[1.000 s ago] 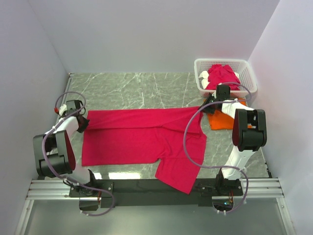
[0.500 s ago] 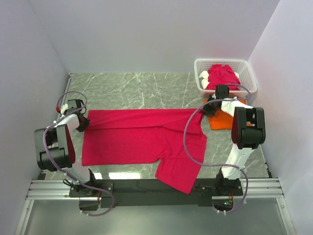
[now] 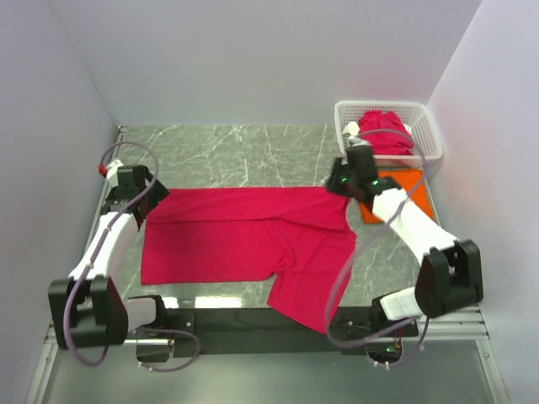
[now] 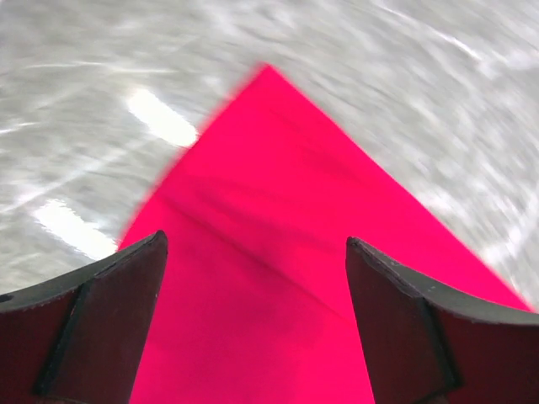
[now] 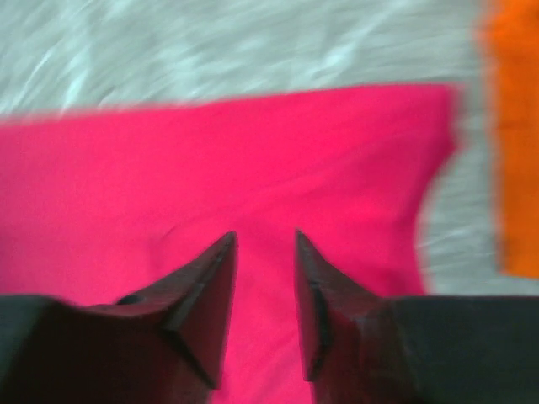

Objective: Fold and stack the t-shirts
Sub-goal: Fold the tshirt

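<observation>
A crimson-pink t-shirt lies spread flat on the marble table, one sleeve hanging over the near edge. My left gripper hovers over its far left corner, and in the left wrist view that gripper stands wide open above the t-shirt corner, holding nothing. My right gripper is over the far right corner. In the right wrist view its jaws stand a little apart above the cloth. An orange t-shirt lies folded at the right.
A white lattice basket stands at the back right with another crimson t-shirt bunched inside. Grey walls close in the table on the left, back and right. Bare marble shows behind the spread shirt.
Both grippers have opened and let go of the shirt's far corners. The right arm has swung out so its elbow sits near the front right; the left arm has stretched out too.
</observation>
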Robot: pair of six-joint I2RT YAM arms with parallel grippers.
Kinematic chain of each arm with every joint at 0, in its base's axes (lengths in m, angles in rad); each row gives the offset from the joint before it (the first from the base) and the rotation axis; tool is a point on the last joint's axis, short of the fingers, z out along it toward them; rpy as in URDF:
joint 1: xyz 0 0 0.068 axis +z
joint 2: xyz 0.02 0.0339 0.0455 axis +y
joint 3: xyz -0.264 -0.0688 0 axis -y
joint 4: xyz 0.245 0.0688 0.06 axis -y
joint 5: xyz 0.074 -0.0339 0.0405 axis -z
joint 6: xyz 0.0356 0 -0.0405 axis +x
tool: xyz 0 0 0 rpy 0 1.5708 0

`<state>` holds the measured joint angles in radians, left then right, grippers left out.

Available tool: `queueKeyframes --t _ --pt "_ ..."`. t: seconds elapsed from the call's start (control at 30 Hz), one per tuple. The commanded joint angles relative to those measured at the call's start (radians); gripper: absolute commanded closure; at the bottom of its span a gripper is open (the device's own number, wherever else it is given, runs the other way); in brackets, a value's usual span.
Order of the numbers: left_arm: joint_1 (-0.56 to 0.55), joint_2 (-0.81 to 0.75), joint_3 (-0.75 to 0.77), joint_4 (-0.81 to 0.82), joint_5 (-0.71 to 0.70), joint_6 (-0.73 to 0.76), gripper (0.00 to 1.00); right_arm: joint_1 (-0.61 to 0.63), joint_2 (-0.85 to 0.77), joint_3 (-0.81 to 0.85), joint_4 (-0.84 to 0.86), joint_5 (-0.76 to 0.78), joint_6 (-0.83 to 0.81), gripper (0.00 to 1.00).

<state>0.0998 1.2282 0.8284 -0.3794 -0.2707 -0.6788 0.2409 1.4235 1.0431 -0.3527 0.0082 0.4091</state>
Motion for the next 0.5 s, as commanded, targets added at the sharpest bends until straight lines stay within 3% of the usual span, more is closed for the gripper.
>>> queueKeyframes --t 0.0,0.2,0.47 --pt "-0.115 -0.078 -0.029 -0.032 -0.019 0.07 0.08 0.145 -0.075 -0.072 -0.063 0.136 -0.047 0.61" --pt "-0.215 -0.156 -0.071 -0.021 -0.005 0.145 0.08 0.216 -0.058 -0.156 -0.092 0.064 -0.033 0.71" --pt "-0.221 -0.165 -0.091 0.02 -0.007 0.173 0.1 0.216 0.104 -0.097 -0.126 0.044 -0.07 0.81"
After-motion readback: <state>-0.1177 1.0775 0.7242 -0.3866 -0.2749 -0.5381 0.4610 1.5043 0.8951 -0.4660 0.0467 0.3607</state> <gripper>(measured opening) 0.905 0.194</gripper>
